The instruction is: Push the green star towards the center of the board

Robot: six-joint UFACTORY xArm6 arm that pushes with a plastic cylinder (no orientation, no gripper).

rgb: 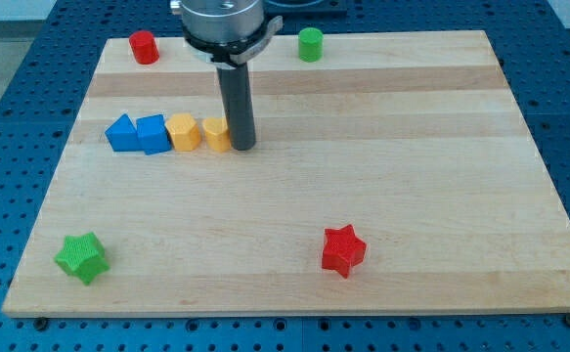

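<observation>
The green star (81, 257) lies near the board's bottom-left corner. My tip (242, 147) rests on the board at upper centre-left, touching the right side of a yellow block (215, 133). The green star is far down and to the left of my tip. The rod hides part of that yellow block.
A row runs left of my tip: blue triangle (121, 133), blue block (153, 134), yellow hexagon-like block (183, 132), then the yellow block. A red cylinder (145, 47) and a green cylinder (310, 44) stand at the top edge. A red star (343, 250) lies at lower right of centre.
</observation>
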